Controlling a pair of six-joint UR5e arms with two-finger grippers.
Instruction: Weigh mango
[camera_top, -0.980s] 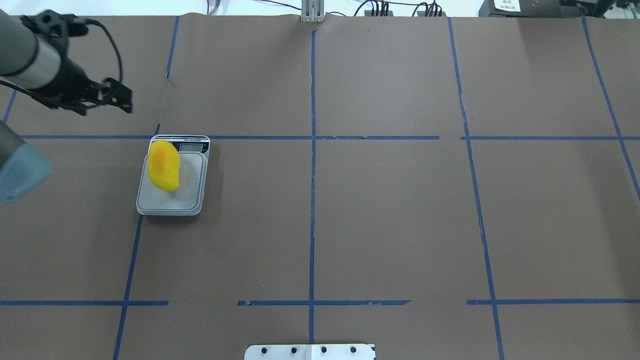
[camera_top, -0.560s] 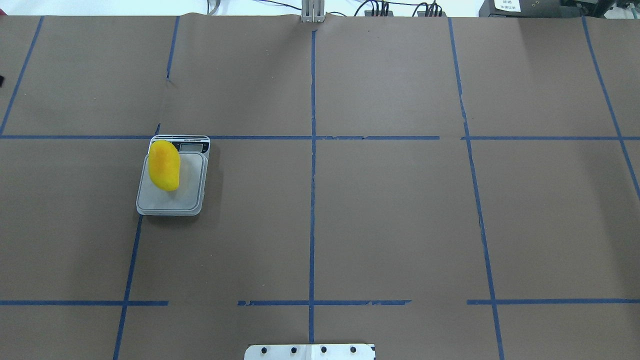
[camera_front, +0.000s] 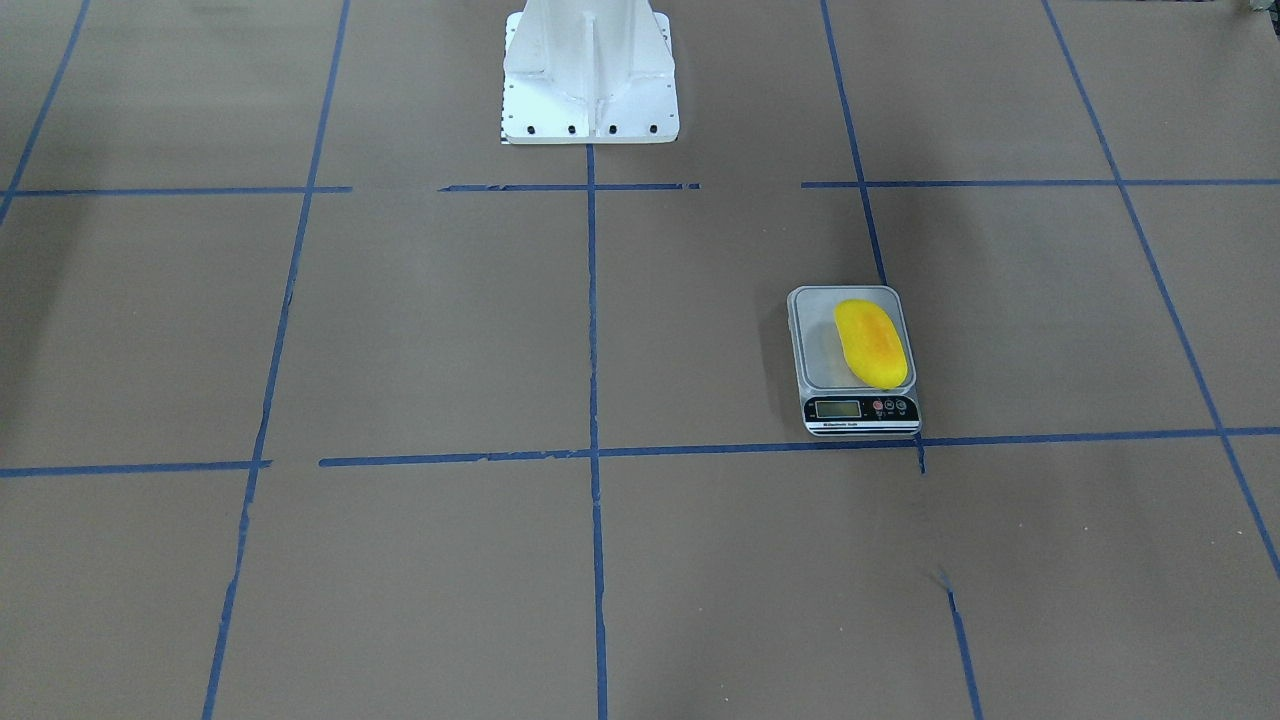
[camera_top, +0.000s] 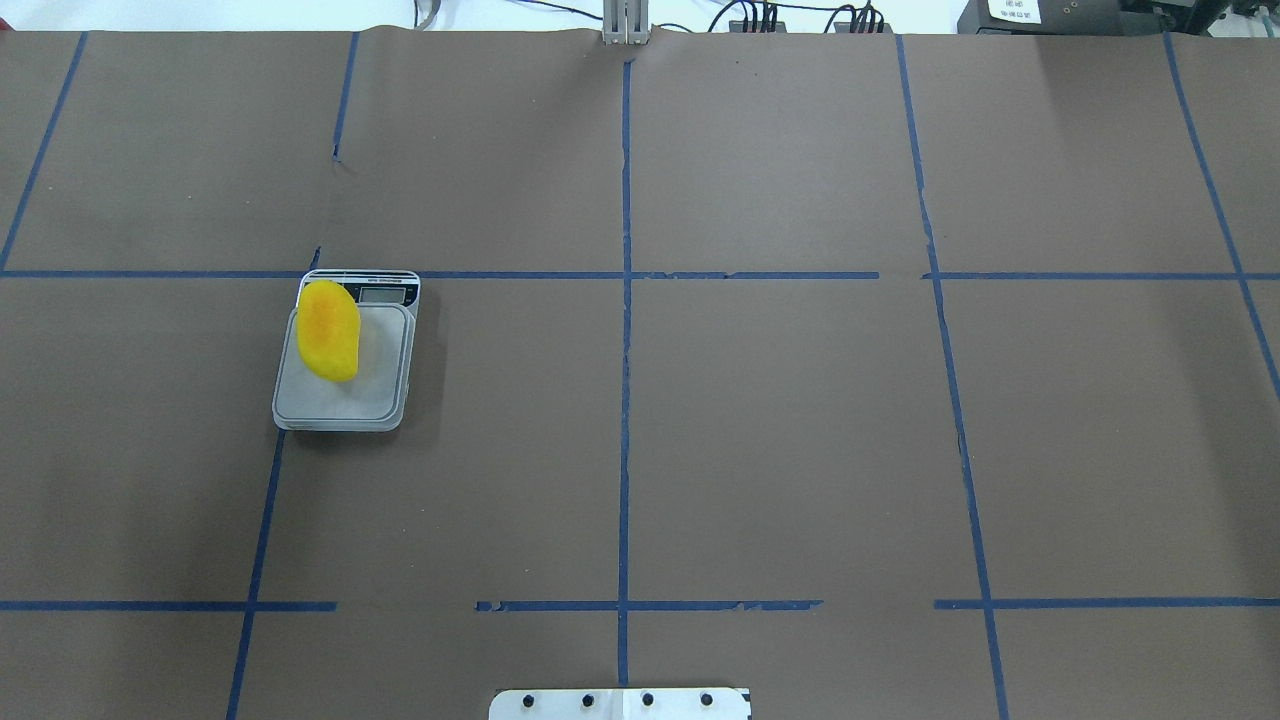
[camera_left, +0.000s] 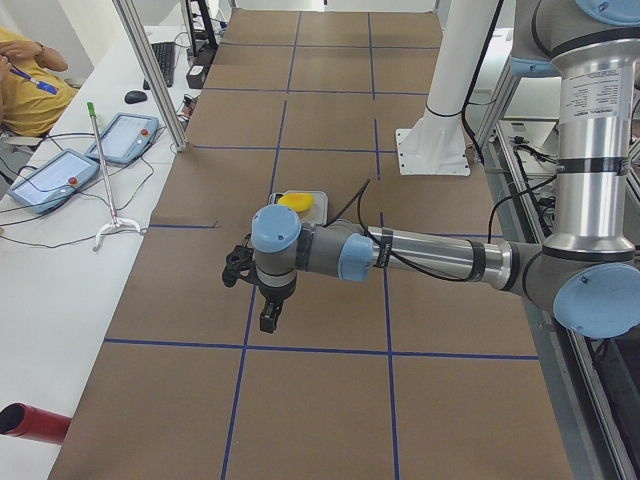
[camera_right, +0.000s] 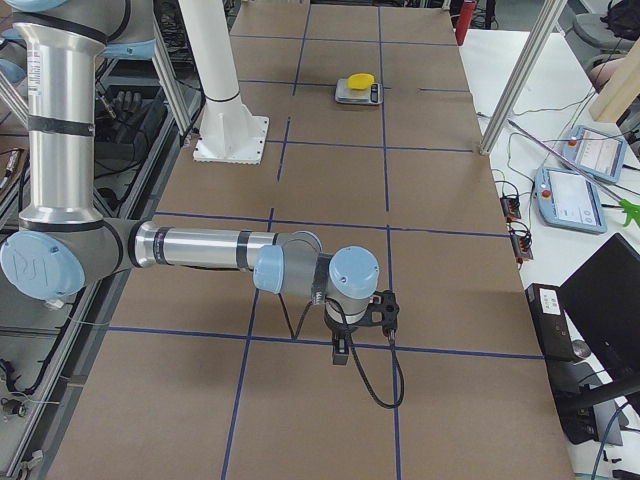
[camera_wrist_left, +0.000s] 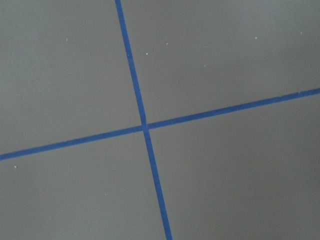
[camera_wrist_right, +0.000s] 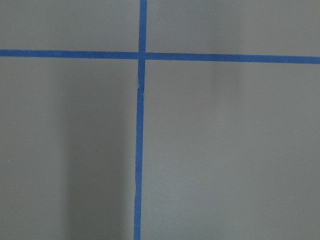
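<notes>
left end effector (camera_left: 268, 318) hangs over the counter (camera_left: 330, 400), right end effector (camera_right: 341, 350) likewise; cannot tell whether either is clenched or released. farther out, the mango (camera_top: 328, 331) lies on the scale (camera_top: 340, 405), along its left side

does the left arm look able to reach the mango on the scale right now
Probably yes. The mango lies uncovered on the scale, on the robot's left half of the table, nothing standing around it. The left gripper hangs over bare table apart from the scale, and nothing shows between them.
</notes>
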